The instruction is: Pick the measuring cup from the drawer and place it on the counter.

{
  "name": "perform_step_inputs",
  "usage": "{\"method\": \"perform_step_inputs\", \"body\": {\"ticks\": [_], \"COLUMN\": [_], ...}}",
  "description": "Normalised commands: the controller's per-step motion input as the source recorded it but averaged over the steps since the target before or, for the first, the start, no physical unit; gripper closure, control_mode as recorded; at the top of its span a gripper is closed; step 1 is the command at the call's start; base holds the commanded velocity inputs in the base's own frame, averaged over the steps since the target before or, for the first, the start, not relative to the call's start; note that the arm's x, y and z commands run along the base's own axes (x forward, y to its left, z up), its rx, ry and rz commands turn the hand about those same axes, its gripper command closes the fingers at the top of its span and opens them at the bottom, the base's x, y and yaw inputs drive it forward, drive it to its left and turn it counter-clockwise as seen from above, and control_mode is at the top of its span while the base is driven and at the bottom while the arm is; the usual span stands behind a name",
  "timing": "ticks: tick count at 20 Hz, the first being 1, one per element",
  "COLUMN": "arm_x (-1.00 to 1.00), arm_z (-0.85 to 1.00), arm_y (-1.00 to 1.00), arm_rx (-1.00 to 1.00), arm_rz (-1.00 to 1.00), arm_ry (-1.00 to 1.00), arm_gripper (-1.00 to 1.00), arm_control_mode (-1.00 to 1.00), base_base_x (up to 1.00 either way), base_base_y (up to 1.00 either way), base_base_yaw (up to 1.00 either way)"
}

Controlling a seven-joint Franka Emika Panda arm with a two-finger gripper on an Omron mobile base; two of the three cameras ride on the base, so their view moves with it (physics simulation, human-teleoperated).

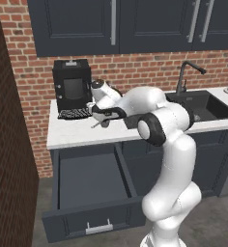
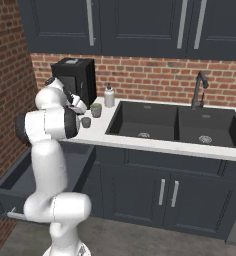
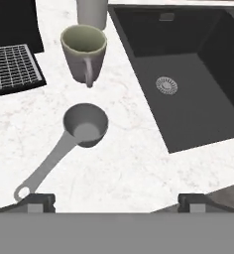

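The measuring cup [image 3: 86, 126], small, grey and round with a long thin handle, rests on the white counter [image 3: 124, 163] just left of the black sink. It also shows as a small grey cup [image 2: 86, 121] in the right base view. My gripper [image 3: 116, 203] hovers just above it, open, its dark fingertips [image 3: 37, 202] wide apart and holding nothing. The handle's ring end lies close to the left fingertip. The dark slate-blue drawer [image 1: 94, 193] stands pulled out below the counter, and what shows of its inside is bare.
A grey-green mug [image 3: 84, 52] stands just beyond the cup, with a white soap bottle [image 2: 109, 96] behind it. A black coffee machine [image 1: 72, 84] sits at the counter's back left, its drip grid [image 3: 12, 67] near the cup. The black double sink [image 2: 175, 125] and faucet [image 2: 199, 90] lie to the right.
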Motion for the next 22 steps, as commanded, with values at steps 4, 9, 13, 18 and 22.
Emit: {"method": "perform_step_inputs", "body": {"ticks": [4,9,13,18,22], "arm_x": [-1.00,-1.00,-1.00,-1.00,-1.00], "arm_z": [0.00,0.35,0.84,1.00,1.00], "arm_y": [-0.18,-0.05,0.00,0.00,0.00], "arm_rx": [0.00,0.00,0.00,0.00,0.00], "arm_rz": [0.03,0.07,0.07,0.08,0.09], "arm_ry": [-0.24,-0.26,-0.24,-0.24,-0.19], "arm_gripper": [-1.00,-1.00,-1.00,-1.00,-1.00], "arm_control_mode": [-1.00,-1.00,-1.00,-1.00,-1.00], "base_base_x": [0.00,0.00,0.00,0.00,0.00], "base_base_y": [0.00,0.00,0.00,0.00,0.00], "base_base_yaw": [0.00,0.00,0.00,0.00,0.00]}}
